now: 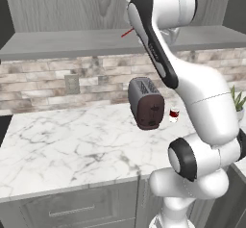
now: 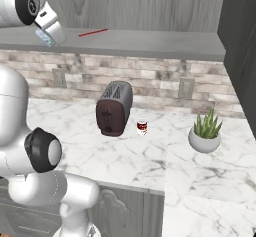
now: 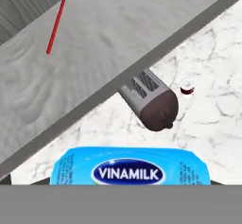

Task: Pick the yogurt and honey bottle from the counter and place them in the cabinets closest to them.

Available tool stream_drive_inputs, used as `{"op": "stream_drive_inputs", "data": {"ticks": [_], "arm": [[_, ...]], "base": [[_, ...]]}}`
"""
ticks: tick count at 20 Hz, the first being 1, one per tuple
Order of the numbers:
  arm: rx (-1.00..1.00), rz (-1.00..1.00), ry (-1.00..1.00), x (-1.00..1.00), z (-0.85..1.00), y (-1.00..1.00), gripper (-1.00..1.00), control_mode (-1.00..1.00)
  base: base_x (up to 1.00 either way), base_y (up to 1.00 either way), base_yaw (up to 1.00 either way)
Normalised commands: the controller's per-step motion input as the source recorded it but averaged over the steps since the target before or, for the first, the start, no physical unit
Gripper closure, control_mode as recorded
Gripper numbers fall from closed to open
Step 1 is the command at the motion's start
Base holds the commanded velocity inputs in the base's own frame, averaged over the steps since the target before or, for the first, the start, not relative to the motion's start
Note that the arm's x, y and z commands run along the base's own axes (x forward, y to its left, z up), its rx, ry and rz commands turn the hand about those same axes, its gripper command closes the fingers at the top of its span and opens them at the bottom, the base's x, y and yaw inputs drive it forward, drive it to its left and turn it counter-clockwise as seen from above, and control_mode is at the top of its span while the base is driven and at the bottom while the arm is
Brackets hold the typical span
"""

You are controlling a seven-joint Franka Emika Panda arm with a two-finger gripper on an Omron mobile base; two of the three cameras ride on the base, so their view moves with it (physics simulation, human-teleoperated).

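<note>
I had the yogurt (image 3: 130, 166) clamped in my pincer (image 2: 46, 37), jaws narrowed onto the little blue-and-white cup so it would not slip while carried high. In the right base view the cup hung just at the front edge of the cabinet shelf (image 2: 150, 43), because that shelf was where it belonged. From my hand view the grey shelf ran across above the cup, with a thin red stick (image 3: 55, 26) lying well back on it, so I judged there was room to set the cup down short of that. Far below on the marble surface (image 1: 62, 145) stood the dark toaster (image 1: 145, 103) and, just beside it, a small red-and-white glass (image 1: 174, 114); a potted plant (image 2: 205, 131) sat farther along. I could not make out the honey bottle, so that half remained, I judged.
</note>
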Motion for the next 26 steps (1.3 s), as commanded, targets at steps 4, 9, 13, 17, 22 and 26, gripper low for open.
{"op": "stream_drive_inputs", "data": {"ticks": [4,9,13,17,22,26], "arm": [[0.00,0.02,-0.06,0.43,-0.02,0.16,1.00,-1.00],[0.00,0.01,-0.05,0.51,-0.03,0.14,1.00,-1.00],[0.00,0.01,-0.03,0.55,-0.16,0.15,1.00,-1.00],[0.00,0.03,-0.01,0.54,-0.25,0.17,1.00,-1.00],[0.00,0.03,-0.01,0.63,-0.03,0.15,1.00,-1.00],[0.00,0.02,0.00,0.66,0.00,0.10,1.00,-1.00]], "base": [[0.00,0.00,0.00],[0.00,0.00,0.00],[0.00,0.00,0.00],[0.00,0.00,0.00],[0.00,0.00,0.00],[0.00,0.00,0.00]]}}
